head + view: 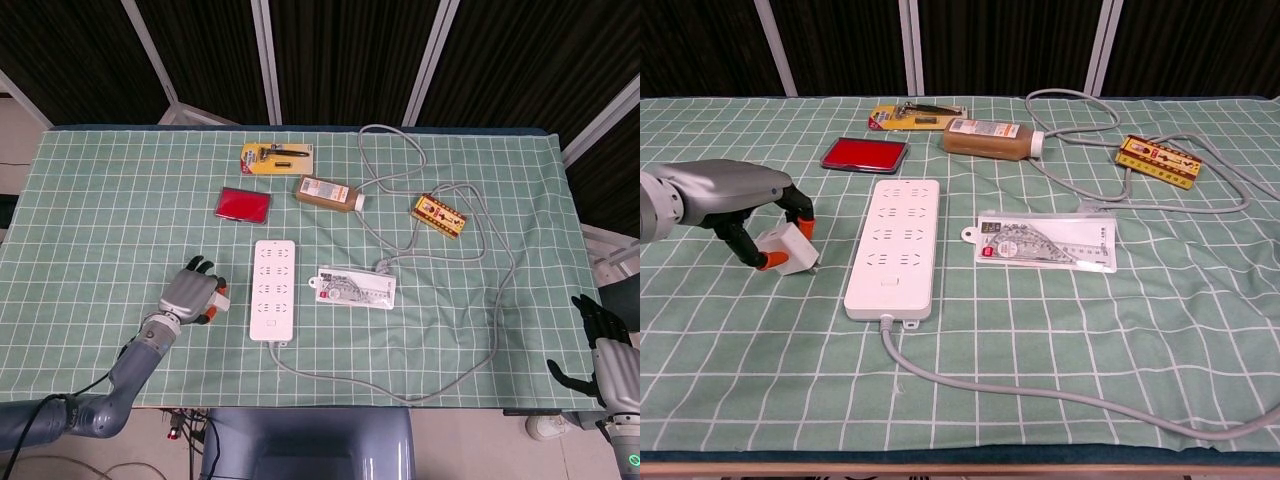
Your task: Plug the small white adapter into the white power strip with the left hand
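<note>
The small white adapter [219,296] [788,249] lies on the green checked cloth just left of the white power strip [273,302] [895,248]. My left hand [189,295] [736,200] reaches it from the left, and its orange-tipped thumb and a finger pinch the adapter's two sides. The adapter's prongs point right, toward the strip, a short gap away. The strip lies lengthwise with its sockets facing up and its grey cable leaving the near end. My right hand [603,350] hangs beyond the table's right edge, fingers apart and holding nothing.
Behind the strip are a red case [865,154], a brown bottle [992,138] and a yellow razor pack [912,115]. A ruler pack [1048,240] lies right of the strip. The grey cable [1040,392] loops along the front and right, past a yellow box [1157,161].
</note>
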Controlling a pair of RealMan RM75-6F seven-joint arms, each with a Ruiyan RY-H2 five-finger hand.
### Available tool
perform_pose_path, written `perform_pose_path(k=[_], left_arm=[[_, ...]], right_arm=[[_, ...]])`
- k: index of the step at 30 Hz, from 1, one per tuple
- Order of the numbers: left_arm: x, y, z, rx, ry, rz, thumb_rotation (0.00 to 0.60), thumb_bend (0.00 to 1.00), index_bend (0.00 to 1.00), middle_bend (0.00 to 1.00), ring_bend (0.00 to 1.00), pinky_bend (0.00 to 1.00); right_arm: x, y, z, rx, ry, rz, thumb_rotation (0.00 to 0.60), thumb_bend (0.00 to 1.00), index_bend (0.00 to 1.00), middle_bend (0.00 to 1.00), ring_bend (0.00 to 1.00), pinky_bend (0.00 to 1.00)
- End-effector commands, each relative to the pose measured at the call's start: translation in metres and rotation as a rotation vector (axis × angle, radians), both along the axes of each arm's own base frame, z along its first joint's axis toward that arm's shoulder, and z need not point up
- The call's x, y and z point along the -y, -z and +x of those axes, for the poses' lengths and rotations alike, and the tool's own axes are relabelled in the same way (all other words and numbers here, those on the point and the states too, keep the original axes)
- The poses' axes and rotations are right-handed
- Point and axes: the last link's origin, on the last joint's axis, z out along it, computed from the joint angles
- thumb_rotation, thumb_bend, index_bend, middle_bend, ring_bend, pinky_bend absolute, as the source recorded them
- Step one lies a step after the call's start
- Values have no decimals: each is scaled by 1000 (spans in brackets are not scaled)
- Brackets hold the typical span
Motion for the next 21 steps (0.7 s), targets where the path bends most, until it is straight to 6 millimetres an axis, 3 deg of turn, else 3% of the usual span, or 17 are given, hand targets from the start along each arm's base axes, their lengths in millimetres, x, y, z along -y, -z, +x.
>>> perform_pose_path(k=[1,5,12,21], left_arm=[[1,1,1,20,6,14,600,524,536,540,144,95],[1,-5,6,26,32,41,600,582,557,564,149,95],[-7,-29,29,-7,104,100,600,582,574,589,149,66],[-25,-48,56,-152,154,125,600,625,651,676,180,55]], right_arm=[[0,0,0,0,0,-1,600,338,0,0,0,0],[0,0,0,2,0,-1,600,338,0,0,0,0],[0,-1,0,3,-3,-3,600,338,0,0,0,0],[1,-3,-1,0,-6,-8,600,338,0,0,0,0]])
